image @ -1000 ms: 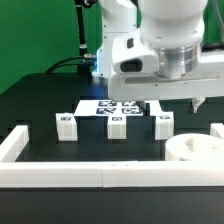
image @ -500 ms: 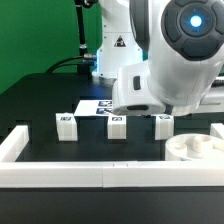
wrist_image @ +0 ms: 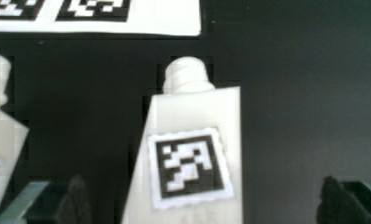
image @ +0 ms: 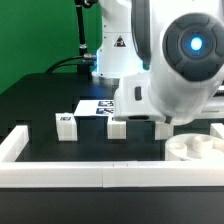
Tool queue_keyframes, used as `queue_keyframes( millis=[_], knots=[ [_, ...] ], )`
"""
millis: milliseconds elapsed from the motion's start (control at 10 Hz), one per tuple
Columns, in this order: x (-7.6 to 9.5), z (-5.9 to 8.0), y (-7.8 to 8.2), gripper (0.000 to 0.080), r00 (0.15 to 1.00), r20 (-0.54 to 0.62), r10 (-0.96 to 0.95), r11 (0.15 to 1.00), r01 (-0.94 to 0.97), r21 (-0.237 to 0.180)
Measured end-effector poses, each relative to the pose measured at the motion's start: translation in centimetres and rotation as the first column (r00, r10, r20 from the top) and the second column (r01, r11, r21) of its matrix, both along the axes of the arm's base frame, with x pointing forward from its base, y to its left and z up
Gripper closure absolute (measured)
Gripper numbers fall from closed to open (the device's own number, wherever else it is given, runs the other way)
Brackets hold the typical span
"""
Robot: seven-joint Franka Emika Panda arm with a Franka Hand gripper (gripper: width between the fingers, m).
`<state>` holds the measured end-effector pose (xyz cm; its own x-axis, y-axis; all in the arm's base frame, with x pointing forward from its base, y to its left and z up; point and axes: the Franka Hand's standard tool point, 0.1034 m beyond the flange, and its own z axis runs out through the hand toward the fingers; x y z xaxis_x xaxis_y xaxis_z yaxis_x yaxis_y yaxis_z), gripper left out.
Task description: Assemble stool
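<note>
Barely begun: seat [image: 196,148] bare, legs [image: 66,124] loose; gripper [wrist_image: 203,200] spread wide astride one leg [wrist_image: 194,140], seemingly not yet touching.

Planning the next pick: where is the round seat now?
The round seat lies at the exterior view's right, just behind the front rail, well right of the middle leg.

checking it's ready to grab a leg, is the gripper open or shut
Open: the gripper has its fingers wide apart in the wrist view, one either side of a tagged leg, touching nothing.
</note>
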<state>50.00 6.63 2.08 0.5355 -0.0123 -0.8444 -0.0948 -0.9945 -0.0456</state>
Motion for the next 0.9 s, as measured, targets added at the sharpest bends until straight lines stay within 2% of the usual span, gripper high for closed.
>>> queue_keyframes(
  millis=[100, 400, 600, 700, 800, 900],
  knots=[
    [-0.38, -0.66, 0.42, 0.0151, 1.000, -0.022, 0.005, 1.000, -0.005, -0.004],
    [-0.33, -0.76, 0.82, 0.0151, 1.000, -0.015, 0.015, 1.000, -0.015, 0.000],
    [-0.35, -0.77, 0.84, 0.0418, 1.000, -0.016, 0.016, 1.000, -0.016, 0.000],
    [-0.35, -0.77, 0.84, 0.0418, 1.000, -0.016, 0.016, 1.000, -0.016, 0.000],
    [-0.35, -0.77, 0.84, 0.0475, 1.000, -0.016, 0.016, 1.000, -0.016, 0.000],
    [-0.35, -0.77, 0.84, 0.0475, 1.000, -0.016, 0.016, 1.000, -0.016, 0.000]
  ],
)
